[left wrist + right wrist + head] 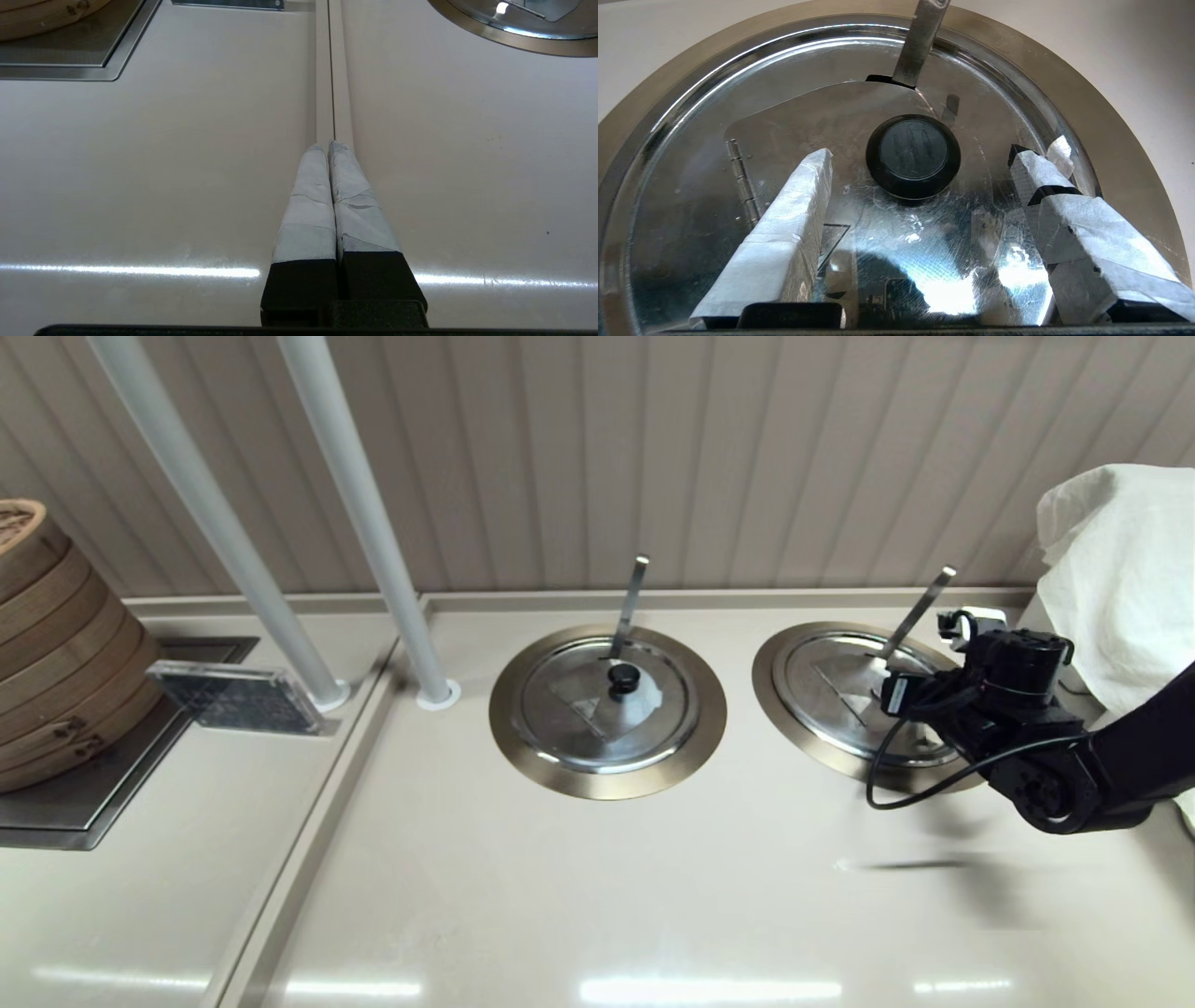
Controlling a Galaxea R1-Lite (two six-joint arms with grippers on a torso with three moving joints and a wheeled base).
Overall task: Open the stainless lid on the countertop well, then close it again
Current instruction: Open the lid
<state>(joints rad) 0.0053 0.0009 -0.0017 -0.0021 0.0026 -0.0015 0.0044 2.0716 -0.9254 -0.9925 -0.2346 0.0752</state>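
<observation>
The stainless lid [887,224] sits closed in the countertop well [780,695], on the right side of the table [560,896], with a ladle handle [920,42] protruding through its slot. The right hand [920,158] hovers over the lid, fingers [798,210] spread wide, one on either side of the black knob [913,155] without touching it. Centre the knob between the fingers, descend, close firmly, then lift clear of the handle. The left hand [332,154] is parked over bare table, fingers pressed together.
</observation>
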